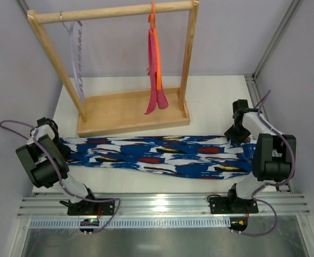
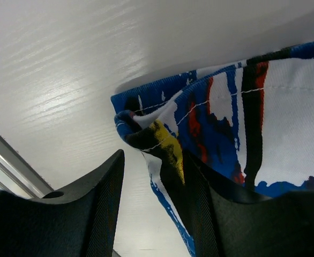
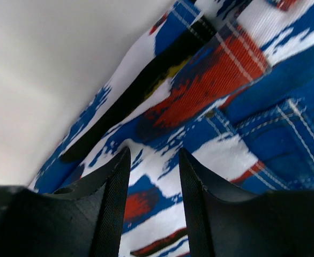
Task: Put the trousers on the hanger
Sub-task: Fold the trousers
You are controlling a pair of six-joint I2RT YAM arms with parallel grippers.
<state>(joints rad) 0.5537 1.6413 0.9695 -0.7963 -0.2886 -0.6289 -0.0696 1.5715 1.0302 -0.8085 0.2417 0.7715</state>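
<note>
The trousers point(image 1: 157, 155) lie flat across the table in front of the rack, in a blue, white, red and black print. The pale lilac hanger point(image 1: 76, 59) hangs by its hook at the left end of the wooden rail. My left gripper point(image 1: 59, 143) is at the trousers' left end. In the left wrist view it point(image 2: 152, 160) is open, with a folded corner of the trousers point(image 2: 162, 139) between the jaws, against the right finger. My right gripper point(image 1: 236, 135) is at the trousers' right end. In the right wrist view it point(image 3: 154, 155) is open just above the cloth point(image 3: 210, 80).
A wooden rack point(image 1: 130, 112) with a tray base stands behind the trousers. An orange hanger with a pink cloth point(image 1: 156, 69) hangs near the rail's right end. Grey walls close in on both sides. A metal rail point(image 1: 162, 206) runs along the near edge.
</note>
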